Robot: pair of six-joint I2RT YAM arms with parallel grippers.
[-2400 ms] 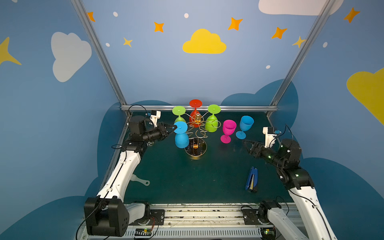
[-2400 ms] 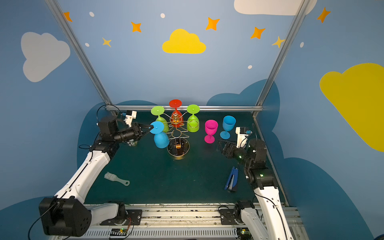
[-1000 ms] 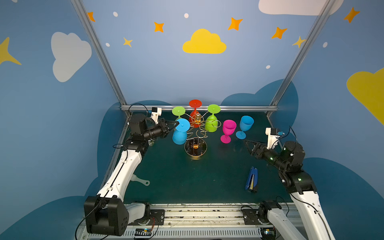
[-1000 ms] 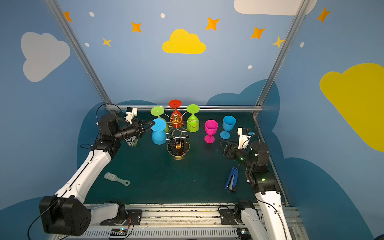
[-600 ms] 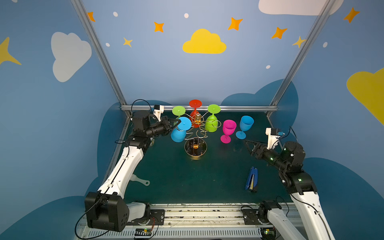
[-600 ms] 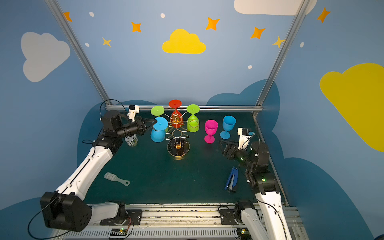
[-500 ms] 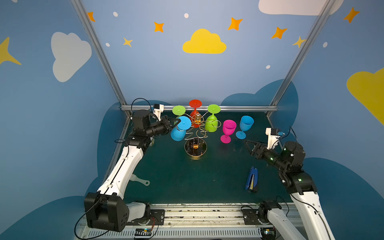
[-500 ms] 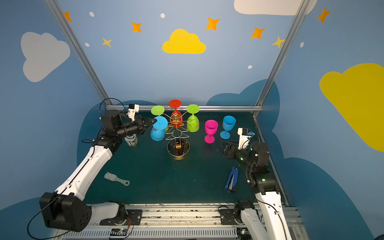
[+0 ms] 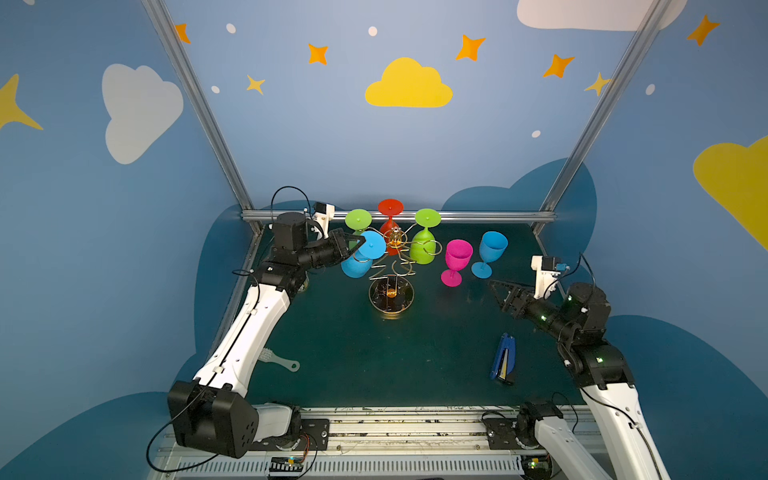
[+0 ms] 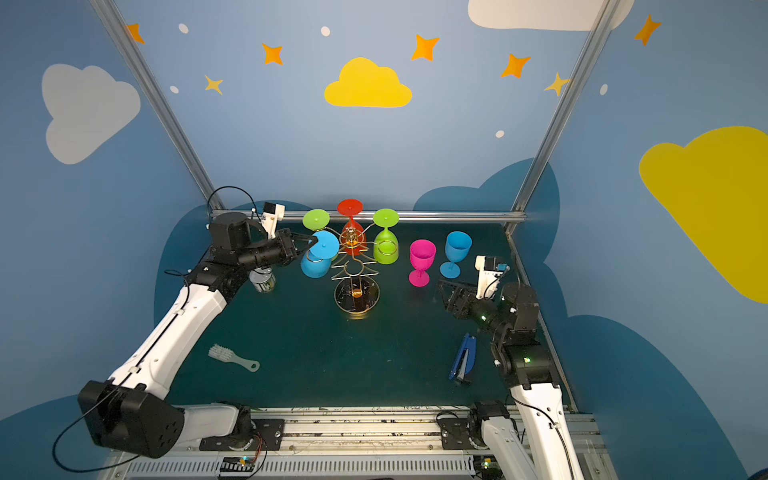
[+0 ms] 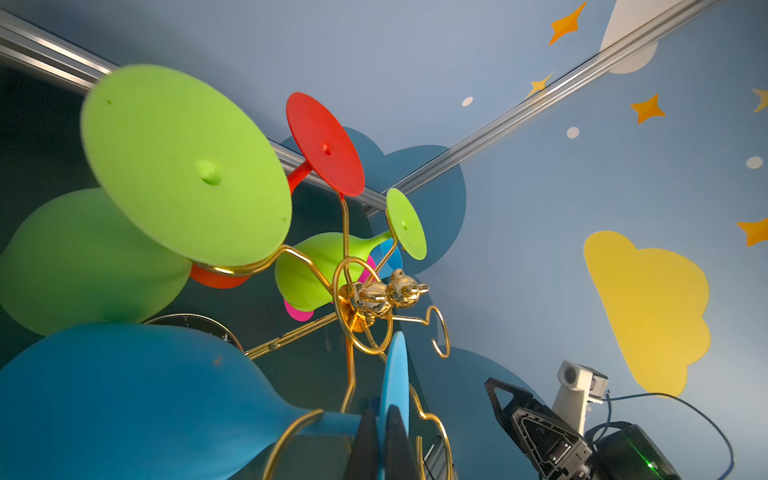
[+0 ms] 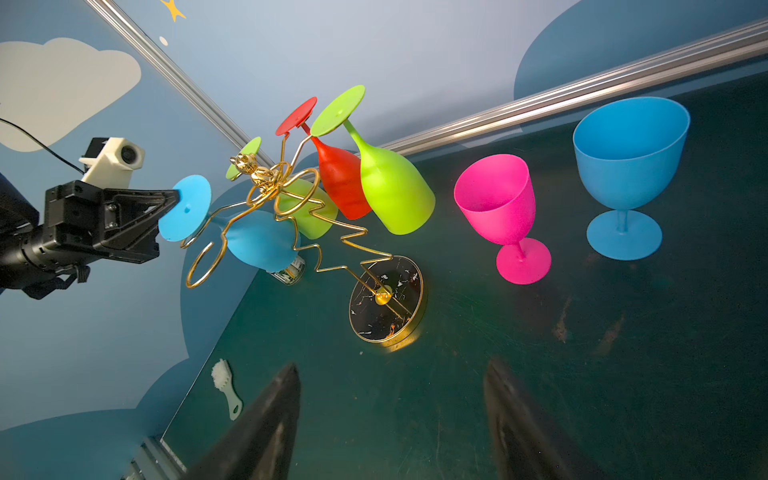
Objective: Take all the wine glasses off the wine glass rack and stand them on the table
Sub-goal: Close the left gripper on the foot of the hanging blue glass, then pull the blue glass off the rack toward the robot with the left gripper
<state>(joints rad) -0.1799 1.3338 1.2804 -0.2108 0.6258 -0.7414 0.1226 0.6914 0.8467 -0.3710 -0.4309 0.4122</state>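
At the left side of the wine glass rack, the left gripper clamps the foot of the inverted blue wine glass, its stem at a rack loop. The right gripper is spread and empty, near-right of the pink glass.

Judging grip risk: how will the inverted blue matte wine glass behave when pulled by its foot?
The blue wine glass looks like moulded plastic: probably light, stiff. Pinched only at its foot rim by the left gripper, it may pivot or slip.
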